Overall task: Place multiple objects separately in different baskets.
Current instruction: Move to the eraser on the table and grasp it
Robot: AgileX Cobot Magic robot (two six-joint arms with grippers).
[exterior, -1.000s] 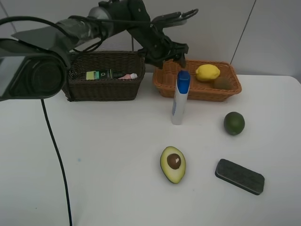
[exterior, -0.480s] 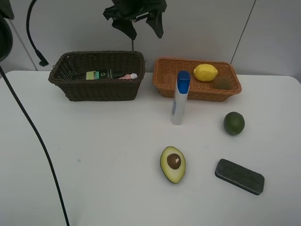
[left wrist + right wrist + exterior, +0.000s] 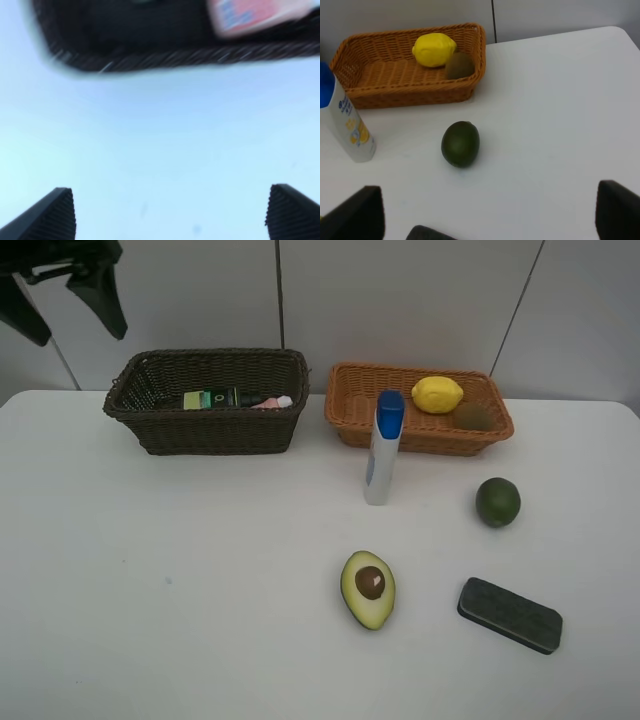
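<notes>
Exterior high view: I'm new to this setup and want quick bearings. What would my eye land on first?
The bright lemon in the tan basket at the back right stands out most, with the blue-capped bottle upright on the table just in front of that basket. Next comes the avocado half, cut side up with its pit showing, lying alone near the front middle.

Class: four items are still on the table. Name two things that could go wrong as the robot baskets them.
1. The white blue-capped bottle stands upright just in front of the orange basket; an arm reaching past could knock it over.
2. The lime is round and sits free on the table; a slightly off grasp might send it rolling.
</notes>
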